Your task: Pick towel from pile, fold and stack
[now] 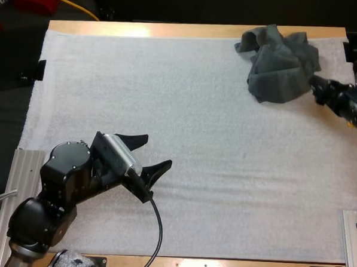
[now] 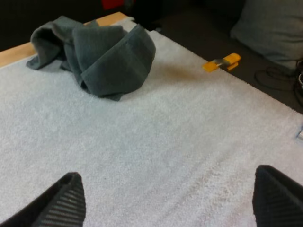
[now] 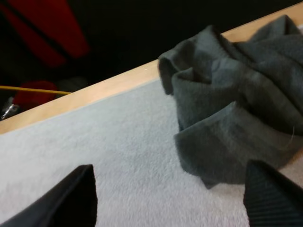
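The right gripper (image 3: 169, 172) is released, its two black fingers wide apart with bare white mat (image 1: 197, 110) between them. One finger is just beside the near edge of the crumpled dark grey-green towel (image 1: 282, 64); whether it brushes the cloth I cannot tell. The towel lies heaped at the mat's far right corner, as the high view shows it, by the wooden table (image 1: 172, 30) edge, in several thick overlapping folds. The left gripper (image 1: 159, 150) is also released, hovering over open mat at the near left, well apart from the towel.

The step in hand looks like the pick. To do it well, I would ease the right fingers forward until they straddle one raised fold (the ridge nearest the gripper seems the best candidate) rather than pinching into the bulk of the heap. They should then close low enough to catch cloth but not the mat. A grasp near an edge or corner should let the towel hang open when lifted towards the middle, where the left gripper could take a second corner.
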